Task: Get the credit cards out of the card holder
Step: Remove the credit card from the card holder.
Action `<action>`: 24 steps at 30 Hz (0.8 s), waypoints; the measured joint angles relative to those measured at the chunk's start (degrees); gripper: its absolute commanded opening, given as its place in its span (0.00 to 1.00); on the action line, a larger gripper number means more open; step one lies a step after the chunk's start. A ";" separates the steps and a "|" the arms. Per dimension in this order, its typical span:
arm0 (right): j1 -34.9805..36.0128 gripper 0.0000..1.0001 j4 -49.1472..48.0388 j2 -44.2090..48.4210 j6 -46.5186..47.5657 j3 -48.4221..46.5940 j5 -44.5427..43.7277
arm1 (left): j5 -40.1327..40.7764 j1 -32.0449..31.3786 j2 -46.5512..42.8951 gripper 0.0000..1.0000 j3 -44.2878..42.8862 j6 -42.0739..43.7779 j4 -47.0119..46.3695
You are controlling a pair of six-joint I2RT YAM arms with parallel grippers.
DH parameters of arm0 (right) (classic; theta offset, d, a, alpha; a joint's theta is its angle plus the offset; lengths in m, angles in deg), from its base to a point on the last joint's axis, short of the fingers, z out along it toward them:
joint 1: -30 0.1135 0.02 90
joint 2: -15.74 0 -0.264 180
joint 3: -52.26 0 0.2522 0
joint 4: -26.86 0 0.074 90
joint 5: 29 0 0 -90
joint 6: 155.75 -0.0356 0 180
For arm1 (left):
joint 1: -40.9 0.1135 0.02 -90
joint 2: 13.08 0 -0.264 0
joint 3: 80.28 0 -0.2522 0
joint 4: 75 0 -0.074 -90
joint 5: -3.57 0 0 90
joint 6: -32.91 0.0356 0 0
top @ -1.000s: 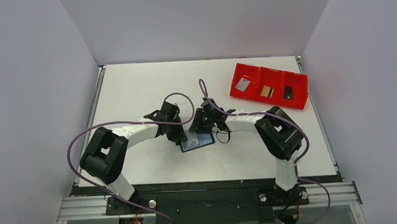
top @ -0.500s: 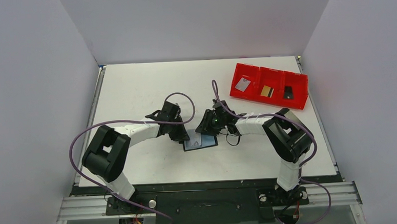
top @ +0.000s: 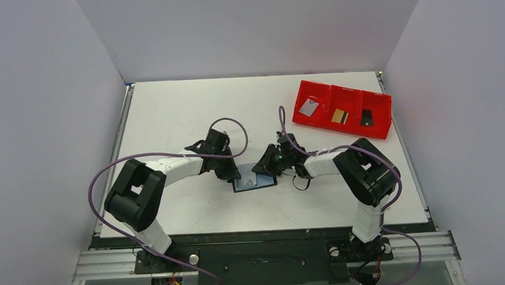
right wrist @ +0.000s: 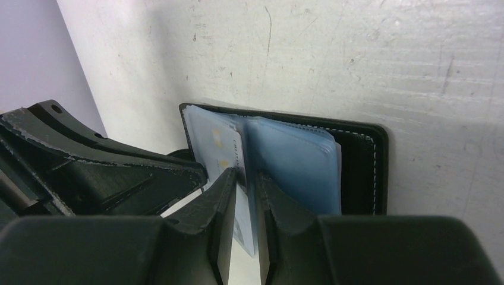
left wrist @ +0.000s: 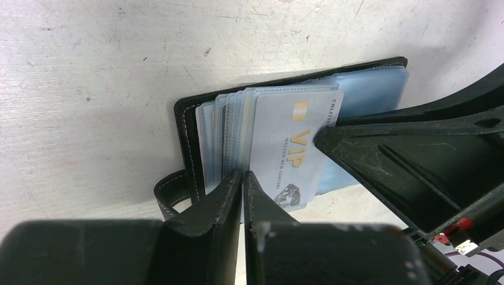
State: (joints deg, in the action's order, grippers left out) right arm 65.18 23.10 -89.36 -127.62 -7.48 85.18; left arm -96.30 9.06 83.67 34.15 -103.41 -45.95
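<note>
The card holder (top: 260, 182) lies open on the table between both arms, its black edge (left wrist: 184, 130) and bluish plastic sleeves showing. A pale credit card (left wrist: 285, 136) marked VIP sticks partly out of a sleeve. My left gripper (top: 233, 175) is shut on the sleeves' near edge (left wrist: 243, 175). My right gripper (top: 265, 169) straddles the pale card's (right wrist: 217, 145) edge, jaws (right wrist: 248, 181) narrow with a small gap left beside the card. The holder's cover (right wrist: 356, 160) lies flat to their right.
A red three-compartment tray (top: 340, 127) stands at the back right, holding a silver card (top: 309, 107), a gold card (top: 339, 116) and a black card (top: 366, 117). The two grippers sit very close, the right finger (left wrist: 416, 160) filling the left wrist view's right side.
My right gripper has drawn right and down to the pale card's edge, and its jaws have narrowed. The left jaws have closed tighter on the sleeves. The holder has settled flatter.
</note>
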 measured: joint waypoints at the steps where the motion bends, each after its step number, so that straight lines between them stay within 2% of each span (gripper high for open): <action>1: 0.00 0.15 -0.31 0.00 -0.37 0.22 0.20 | 0.00 0.00 0.00 0.04 0.00 0.00 0.00; 14: 0.00 0.11 -6.14 0.00 -3.87 3.80 0.96 | 0.02 0.00 0.09 0.01 0.00 0.00 0.00; 24: 0.00 0.14 -7.15 1.05 -5.11 5.18 1.38 | 0.00 0.00 0.20 0.00 -0.11 -0.02 0.07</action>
State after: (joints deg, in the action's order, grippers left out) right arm 65.18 15.95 -88.31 -132.73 -2.30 86.56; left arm -96.30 9.06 83.86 34.04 -103.44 -45.89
